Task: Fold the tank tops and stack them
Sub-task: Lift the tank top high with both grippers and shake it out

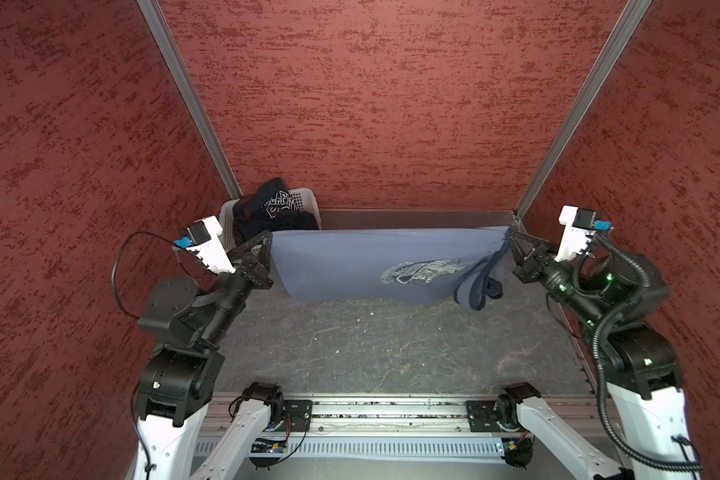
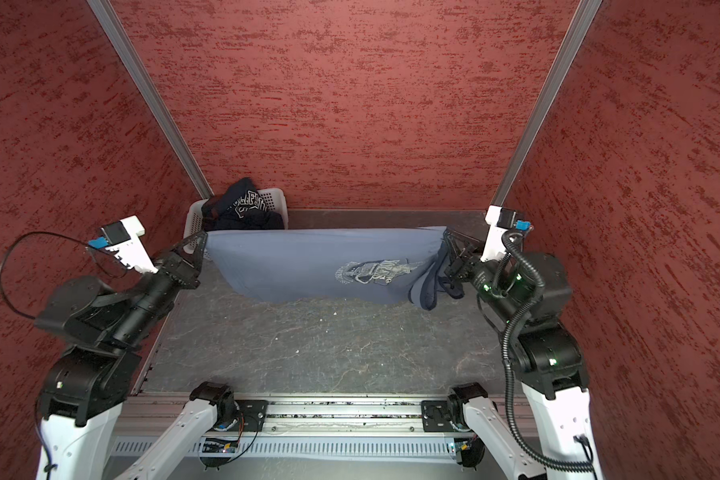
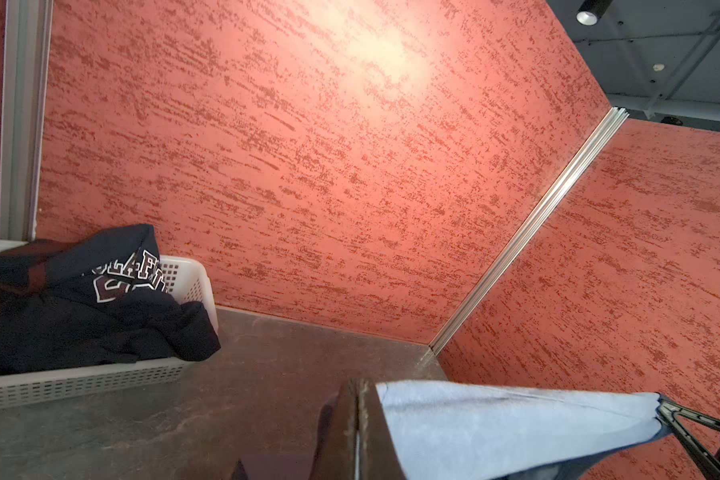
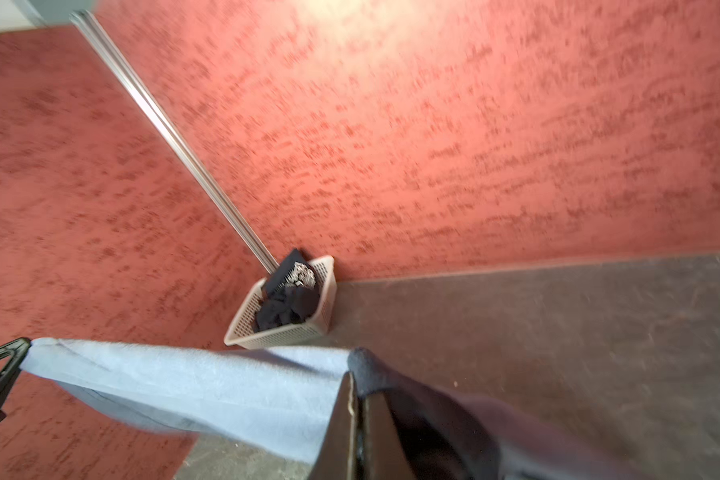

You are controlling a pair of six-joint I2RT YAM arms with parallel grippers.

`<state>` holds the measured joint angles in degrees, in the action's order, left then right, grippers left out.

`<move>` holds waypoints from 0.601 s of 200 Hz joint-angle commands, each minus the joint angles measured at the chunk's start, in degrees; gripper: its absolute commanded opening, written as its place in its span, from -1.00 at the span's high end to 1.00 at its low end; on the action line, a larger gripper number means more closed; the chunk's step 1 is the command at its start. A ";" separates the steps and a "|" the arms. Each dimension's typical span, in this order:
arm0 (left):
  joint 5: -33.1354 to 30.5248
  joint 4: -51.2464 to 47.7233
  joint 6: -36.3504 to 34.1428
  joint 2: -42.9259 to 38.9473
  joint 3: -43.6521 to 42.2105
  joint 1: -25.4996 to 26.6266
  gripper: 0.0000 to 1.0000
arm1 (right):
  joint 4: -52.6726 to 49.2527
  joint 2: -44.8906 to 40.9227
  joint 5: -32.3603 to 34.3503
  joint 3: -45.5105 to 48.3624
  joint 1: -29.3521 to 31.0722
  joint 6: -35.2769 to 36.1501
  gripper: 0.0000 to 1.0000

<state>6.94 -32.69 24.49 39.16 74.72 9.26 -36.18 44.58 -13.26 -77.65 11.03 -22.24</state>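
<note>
Grey-blue tank top point(image 1: 341, 262) clamped in left gripper point(image 1: 269, 237) and right gripper point(image 1: 508, 237); lettering of navy top point(image 1: 276, 207) half-hidden.

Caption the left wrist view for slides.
Left end effector and right end effector stretch the grey-blue tank top; navy tank top sits in white basket.

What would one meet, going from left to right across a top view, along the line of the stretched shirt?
The left gripper, jaws shut on the cloth → grey-blue tank top → right gripper, jaws shut likewise.
</note>
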 commanded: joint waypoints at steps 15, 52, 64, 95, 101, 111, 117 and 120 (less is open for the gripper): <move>-2.62 -11.78 -1.84 14.97 6.52 -0.03 1.00 | -6.88 8.53 3.07 -0.74 -0.43 1.12 1.00; -3.31 -5.48 -1.60 10.73 5.21 2.10 1.00 | -3.06 4.19 -0.81 -0.16 -0.42 1.00 1.00; -3.96 -5.62 -1.27 12.13 5.15 2.08 1.00 | -3.46 4.74 1.84 1.16 -0.41 1.01 1.00; -1.92 -4.86 0.06 22.46 6.20 2.65 1.00 | -2.98 9.70 12.68 3.90 -0.71 1.69 1.00; -1.96 -4.29 0.27 24.48 6.70 2.72 1.00 | -2.05 10.85 13.87 3.83 -1.01 2.14 1.00; -2.14 -3.19 0.46 27.83 7.87 2.78 1.00 | -0.14 12.77 14.95 3.20 -1.63 2.62 1.00; -2.34 -2.70 0.51 29.93 8.95 2.71 1.00 | 1.12 14.07 14.98 2.52 -2.23 2.79 1.00; -2.37 -2.34 0.55 30.91 9.60 2.70 1.00 | 1.85 14.78 14.75 2.05 -2.57 2.90 1.00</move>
<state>5.34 -37.93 24.16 61.63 82.50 11.90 -39.72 54.15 -5.23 -75.16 10.39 -20.95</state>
